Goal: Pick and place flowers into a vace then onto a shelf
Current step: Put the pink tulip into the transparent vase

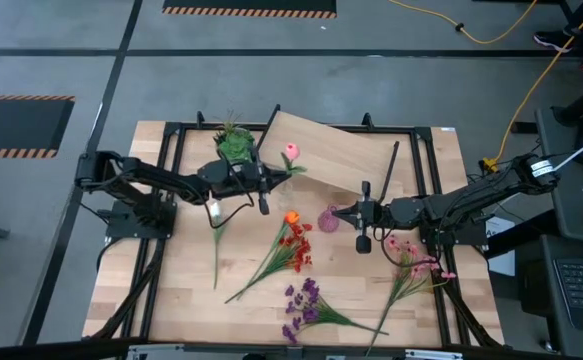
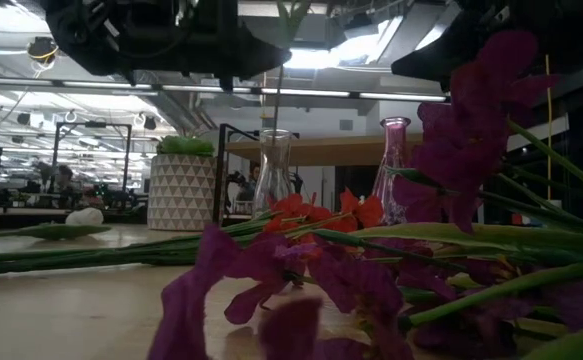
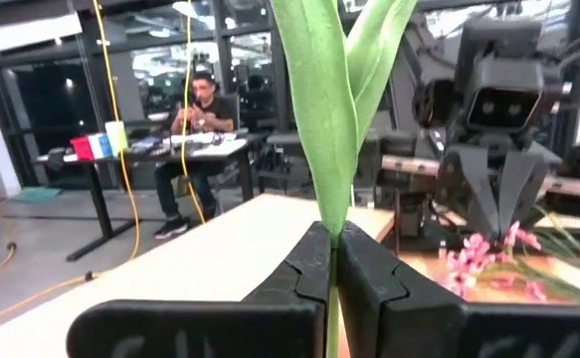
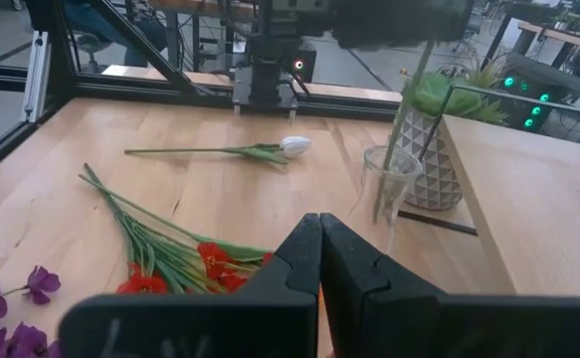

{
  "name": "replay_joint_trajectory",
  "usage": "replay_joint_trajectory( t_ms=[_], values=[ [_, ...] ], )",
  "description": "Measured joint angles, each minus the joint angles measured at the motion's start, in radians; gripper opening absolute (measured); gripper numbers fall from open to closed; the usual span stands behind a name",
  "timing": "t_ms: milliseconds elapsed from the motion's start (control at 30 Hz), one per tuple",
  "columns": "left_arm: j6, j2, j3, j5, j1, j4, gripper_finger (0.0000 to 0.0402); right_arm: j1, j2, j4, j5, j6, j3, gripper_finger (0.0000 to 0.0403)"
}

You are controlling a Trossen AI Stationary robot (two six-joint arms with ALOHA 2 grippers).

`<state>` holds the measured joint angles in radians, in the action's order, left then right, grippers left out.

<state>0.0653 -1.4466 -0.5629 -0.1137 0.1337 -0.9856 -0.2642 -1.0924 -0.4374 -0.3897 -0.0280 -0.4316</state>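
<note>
My left gripper (image 1: 276, 180) is shut on a pink-bloomed flower (image 1: 291, 152) and holds it over a clear glass vase (image 4: 389, 184). The vase stands beside a white-potted green plant (image 1: 234, 145). The stem's lower end reaches into the vase (image 2: 274, 165). My right gripper (image 1: 341, 214) is shut with nothing between its fingers, its tips right by a pink glass vase (image 1: 328, 218); I cannot tell whether they touch. The shelf (image 1: 341, 150) stands askew at the far side. A white flower (image 1: 216, 240), a red-orange bunch (image 1: 291, 248), purple sprays (image 1: 306, 303) and a pink cluster (image 1: 416, 265) lie flat on the table. My left gripper pinches the flower's green stem at the base of its leaves (image 3: 331, 231) between its two fingers. The fingers come in about level from the table's left and lie across the stem. The flower stands nearly upright, bloom above, and its stem (image 2: 277, 100) runs down into the clear vase.
The potted plant (image 4: 424, 169) and a black shelf leg (image 4: 449, 149) stand close behind the clear vase. The shelf board's edge (image 4: 528, 209) is right beside them. A black frame rail (image 4: 51, 60) rims the table. Beyond it a person sits at a desk (image 3: 200, 109).
</note>
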Motion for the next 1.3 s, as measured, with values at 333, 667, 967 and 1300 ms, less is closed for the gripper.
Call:
replay_joint_trajectory(
  t_ms=[333,667,967,1300],
  values=[
    [-0.003,-0.119,0.000,-0.008,0.000,-0.115,0.0004,0.000,0.000,0.001,0.000,0.005,0.000,0.0007],
    [-0.004,-0.149,0.024,-0.045,-0.001,-0.135,0.0004,0.000,0.000,0.008,0.000,0.005,0.000,0.0007],
    [-0.040,-0.149,0.137,-0.022,-0.001,-0.362,0.0004,0.000,0.000,0.015,0.000,0.002,0.000,0.0007],
    [-0.019,-0.149,0.138,-0.016,-0.001,-0.318,0.0004,0.000,0.000,0.013,0.000,0.005,0.000,0.0007]
  ],
)
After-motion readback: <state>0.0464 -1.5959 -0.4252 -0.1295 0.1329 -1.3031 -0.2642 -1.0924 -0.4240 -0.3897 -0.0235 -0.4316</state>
